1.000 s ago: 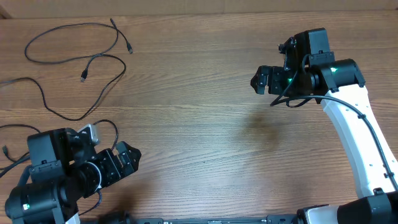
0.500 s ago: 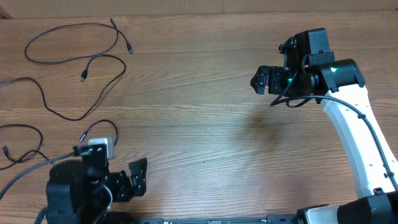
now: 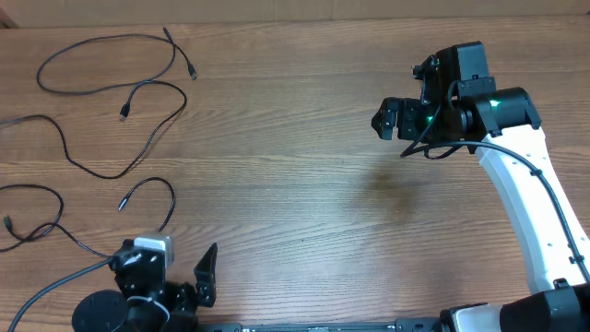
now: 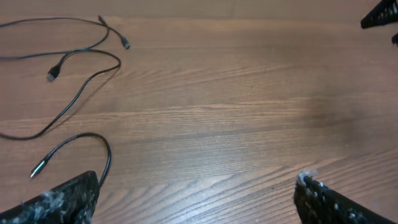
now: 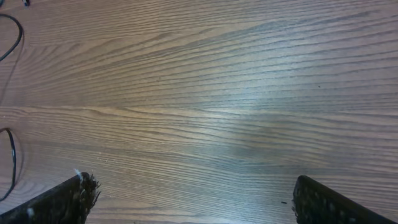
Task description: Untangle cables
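Several thin black cables lie as separate loose strands on the left of the wooden table. One loops at the far left (image 3: 192,72). One with a plug (image 3: 123,115) curves below it. A short one (image 3: 171,194) curls nearer the front, and another (image 3: 57,207) lies at the left edge. My left gripper (image 3: 205,272) is open and empty at the front edge, right of the short cable. In the left wrist view the jaws (image 4: 196,196) are wide open, with the short cable (image 4: 107,149) beside the left finger. My right gripper (image 3: 389,120) is open and empty over bare wood at the right; its wrist view (image 5: 193,196) shows the same.
The table's far edge (image 3: 295,20) runs along the top of the overhead view. The white right arm (image 3: 516,184) reaches in from the front right. Cable bits (image 5: 12,162) show at the left edge of the right wrist view.
My left arm has drawn back toward the front edge of the table, uncovering the short cable with its plug. The right arm has not moved.
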`<state>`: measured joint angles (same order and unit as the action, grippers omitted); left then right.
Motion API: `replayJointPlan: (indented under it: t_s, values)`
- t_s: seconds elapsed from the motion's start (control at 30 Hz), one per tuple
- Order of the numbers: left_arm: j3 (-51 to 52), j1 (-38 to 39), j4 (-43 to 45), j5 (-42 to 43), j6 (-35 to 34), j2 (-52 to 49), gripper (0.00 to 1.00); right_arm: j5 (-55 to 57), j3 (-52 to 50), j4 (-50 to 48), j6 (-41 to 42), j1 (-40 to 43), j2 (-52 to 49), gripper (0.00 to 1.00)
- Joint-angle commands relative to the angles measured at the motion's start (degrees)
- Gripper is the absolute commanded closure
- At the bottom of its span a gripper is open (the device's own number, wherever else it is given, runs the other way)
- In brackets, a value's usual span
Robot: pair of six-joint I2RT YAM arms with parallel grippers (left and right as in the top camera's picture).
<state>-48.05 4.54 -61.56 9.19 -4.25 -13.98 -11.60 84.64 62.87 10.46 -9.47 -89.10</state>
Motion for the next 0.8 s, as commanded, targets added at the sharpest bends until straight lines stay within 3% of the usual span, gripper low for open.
replayJointPlan:
  t_s: [0.0,0.53,0.77]
  values:
    - [5.03,0.31,5.75,1.57,4.35,1.46,0.00,0.44,0.87,-0.22,-0.22,-0.04,1.22,0.00]
    - [27.89,-0.76,36.76,1.36,6.67,12.57,0.00,0.44,0.87,-0.22,-0.22,-0.04,1.22,0.00]
    - [32.30,-1.31,43.45,0.83,7.93,13.79,0.00,0.44,0.87,-0.22,-0.22,-0.04,1.22,0.00]
